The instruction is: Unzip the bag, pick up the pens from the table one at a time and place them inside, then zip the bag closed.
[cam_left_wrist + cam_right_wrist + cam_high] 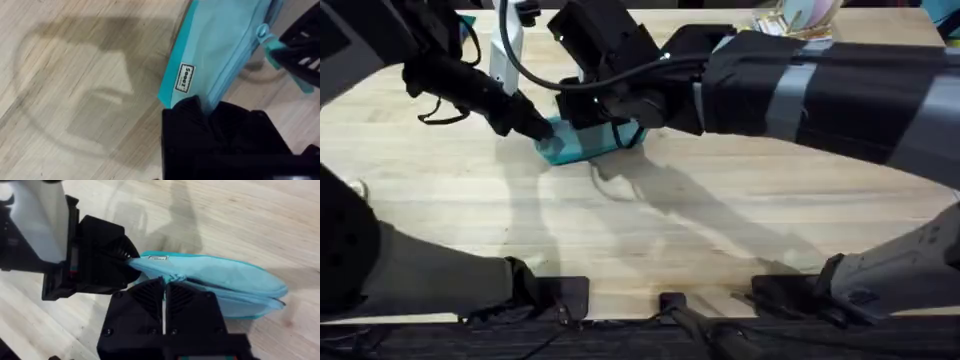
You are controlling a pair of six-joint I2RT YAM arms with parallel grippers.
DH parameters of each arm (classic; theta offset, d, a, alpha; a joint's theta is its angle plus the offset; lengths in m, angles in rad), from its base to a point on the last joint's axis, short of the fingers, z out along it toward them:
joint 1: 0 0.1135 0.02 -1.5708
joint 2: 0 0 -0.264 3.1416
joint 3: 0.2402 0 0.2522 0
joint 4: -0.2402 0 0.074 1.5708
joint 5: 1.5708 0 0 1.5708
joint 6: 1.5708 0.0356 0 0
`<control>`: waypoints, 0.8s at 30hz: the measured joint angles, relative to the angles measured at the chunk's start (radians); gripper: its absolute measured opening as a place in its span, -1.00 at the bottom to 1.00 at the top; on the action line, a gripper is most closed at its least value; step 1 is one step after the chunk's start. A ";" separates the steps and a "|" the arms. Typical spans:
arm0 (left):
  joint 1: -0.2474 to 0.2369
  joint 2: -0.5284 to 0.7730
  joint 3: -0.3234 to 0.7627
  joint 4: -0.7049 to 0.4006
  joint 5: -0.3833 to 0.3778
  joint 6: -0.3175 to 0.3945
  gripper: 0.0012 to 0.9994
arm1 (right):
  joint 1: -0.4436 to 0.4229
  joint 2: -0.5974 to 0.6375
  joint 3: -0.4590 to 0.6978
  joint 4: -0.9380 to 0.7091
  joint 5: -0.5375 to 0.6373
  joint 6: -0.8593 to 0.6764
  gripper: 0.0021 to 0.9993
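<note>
Loomed nearest under the overhead camera: right arm (820,90), reaching across the table (720,250). Lay far on the table, left of middle, pinned between both grippers: the bag (582,142). Clamped on one bag end, fingers closed: left gripper (200,112). Pinched shut on the pull tab (262,33): right gripper (164,287). Looked soft, light, likely to bunch; best anchored at the end, drawn by the tab. Showed a label (183,78) in the left wrist view, hidden overhead.
</note>
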 joint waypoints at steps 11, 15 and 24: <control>0.000 0.000 0.000 -0.002 -0.003 0.000 -0.92 | -0.009 0.030 0.000 0.046 -0.148 -0.134 -0.94; 0.000 0.000 0.000 -0.002 -0.003 0.000 -0.92 | -0.009 0.055 0.000 0.074 -0.182 -0.151 -0.94; 0.007 0.000 0.000 -0.002 -0.014 0.004 -0.92 | -0.016 0.074 0.000 0.127 -0.243 -0.200 -0.94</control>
